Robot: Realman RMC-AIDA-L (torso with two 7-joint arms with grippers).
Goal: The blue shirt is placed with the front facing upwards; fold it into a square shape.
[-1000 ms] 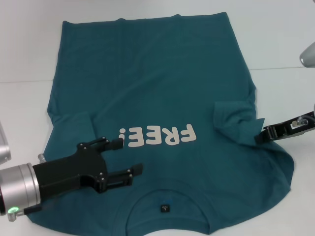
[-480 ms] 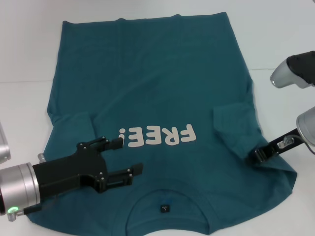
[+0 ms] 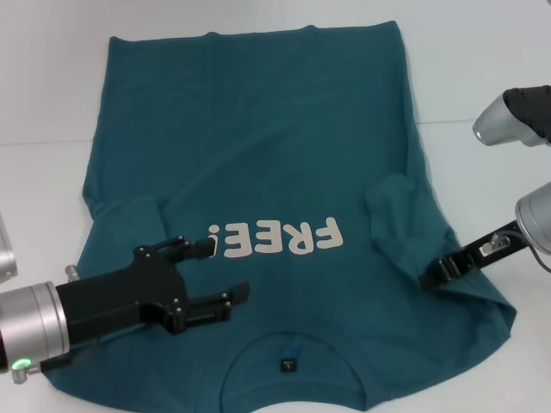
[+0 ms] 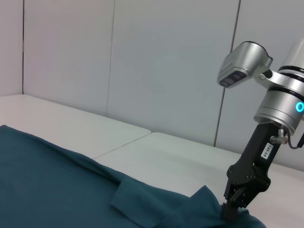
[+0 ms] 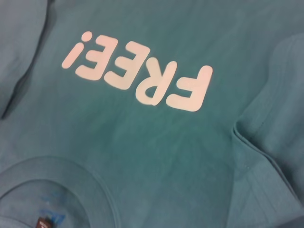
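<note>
White table [image 3: 482,69], the blue shirt [image 3: 275,155] spread flat, print up.

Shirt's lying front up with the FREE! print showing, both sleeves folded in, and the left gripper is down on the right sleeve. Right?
Wrong arm. The right gripper is down on the blue shirt at that sleeve; the left gripper is open near the print. Head view shows it.

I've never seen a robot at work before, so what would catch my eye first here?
A big blue shirt spread flat over the white table, its "FREE!" print facing up mid-chest. The left gripper hovers open beside the print, while the right gripper pinches and pulls the folded-in right sleeve.
</note>
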